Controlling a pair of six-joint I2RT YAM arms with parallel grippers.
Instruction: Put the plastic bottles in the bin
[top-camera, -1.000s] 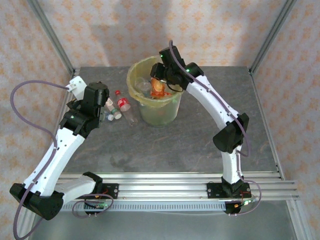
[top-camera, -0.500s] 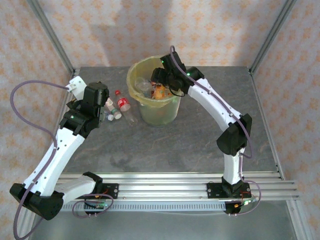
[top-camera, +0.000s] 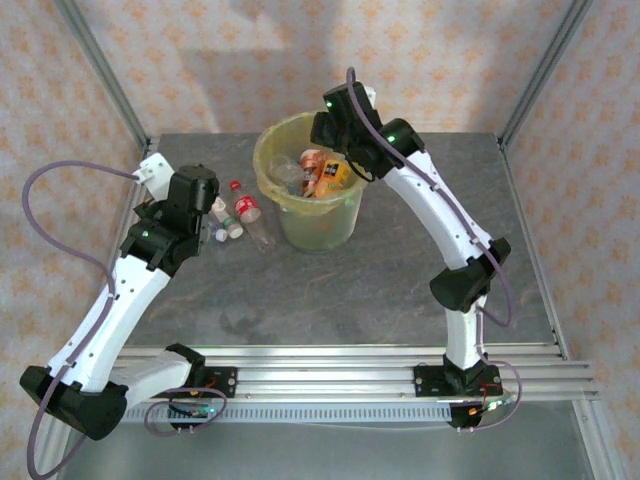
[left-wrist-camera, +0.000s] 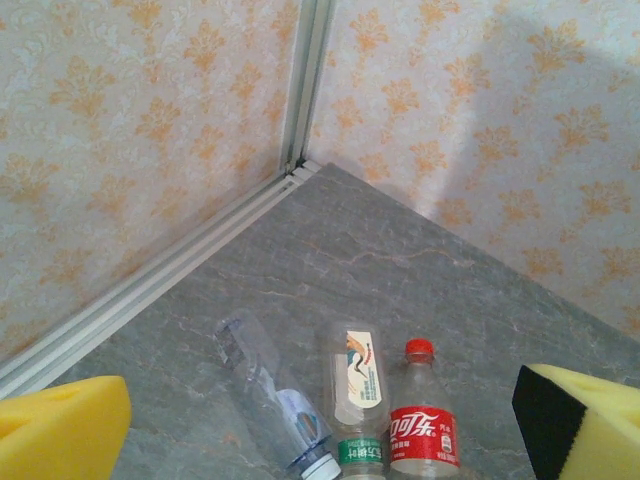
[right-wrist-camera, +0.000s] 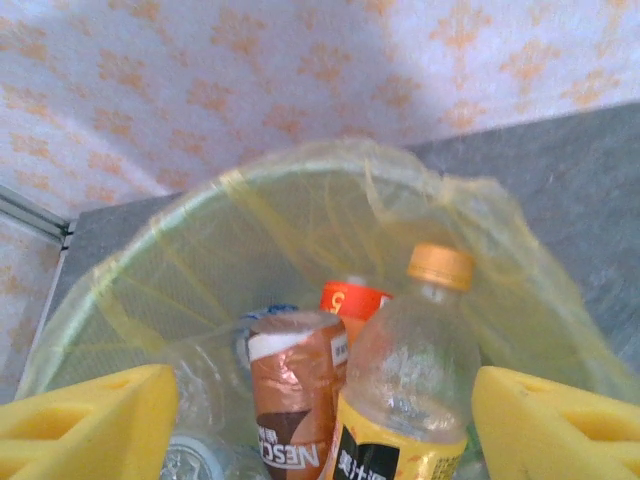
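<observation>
Two white arms rise from an aluminium rail at the near edge of the grey table. The left arm bends out to the left side. Its left gripper is spread wide, with nothing between the yellow pads, and it hovers near three plastic bottles lying side by side on the table. These are a clear bottle with a blue-and-white neck, a white-capped bottle with a white label, and a red-labelled cola bottle (its red cap points toward the back corner). Farther back stands the bin, a pale yellow-green bucket lined with a yellow bag. It sits near the table's rear centre, to the right of those three and apart from them. The right gripper hangs above the bin's mouth, its jaws apart and gripping nothing. Inside lie an orange-capped bottle, a brown Nescafé bottle and several more. Patterned wallpaper closes off the scene behind.
</observation>
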